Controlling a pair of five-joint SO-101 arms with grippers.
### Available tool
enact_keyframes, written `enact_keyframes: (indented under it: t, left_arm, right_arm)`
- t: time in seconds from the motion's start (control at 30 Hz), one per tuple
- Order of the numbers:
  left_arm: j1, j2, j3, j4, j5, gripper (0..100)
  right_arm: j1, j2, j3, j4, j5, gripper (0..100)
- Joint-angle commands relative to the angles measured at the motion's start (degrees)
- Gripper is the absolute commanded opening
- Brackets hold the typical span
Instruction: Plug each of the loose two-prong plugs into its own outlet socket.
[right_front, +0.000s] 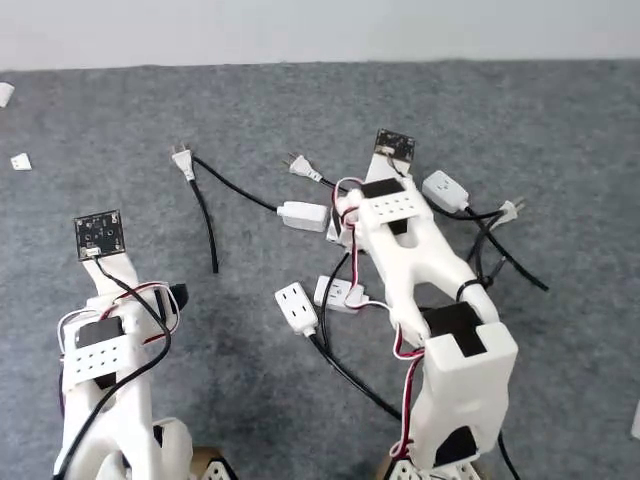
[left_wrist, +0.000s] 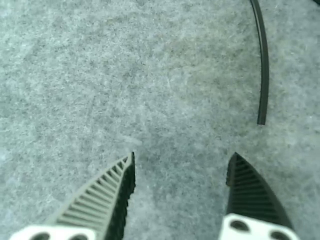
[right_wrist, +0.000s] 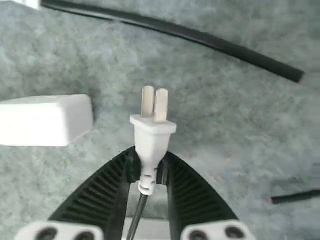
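Right end effector (right_wrist: 149, 164) clamped on a white plug (right_wrist: 151, 131), just beside an outlet block (right_wrist: 45, 120) | left end effector (left_wrist: 183, 157) apart over the desk (left_wrist: 100, 75) | we judge no plug seated yet; loose plugs (right_front: 183, 160) remain.

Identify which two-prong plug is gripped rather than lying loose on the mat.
The plug clamped in the right gripper, prongs pointing out past its fingertips. The other plugs lie free on the mat.

Grey felt table (right_front: 300, 100): plug (right_front: 183, 160) on black cord (right_front: 205, 225), white sockets (right_front: 302, 214) scattered mid-table, two small white bits (right_front: 21, 161) at the edge, possibly scraps.
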Motion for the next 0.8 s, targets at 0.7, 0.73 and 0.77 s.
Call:
enact_keyframes:
  t: [0.7,0.73,0.77]
  left_arm:
    - [0.26,0.0,-0.4,0.0,-0.53,28]
    - [0.26,0.0,-0.4,0.0,-0.53,28]
    - [0.26,0.0,-0.4,0.0,-0.53,28]
  right_arm:
    - [32.75,-24.84,6.51,40.31,55.12,0.8]
    - [36.18,-26.68,6.42,40.31,58.46,0.8]
    - [39.16,-28.62,6.42,40.31,61.98,0.8]
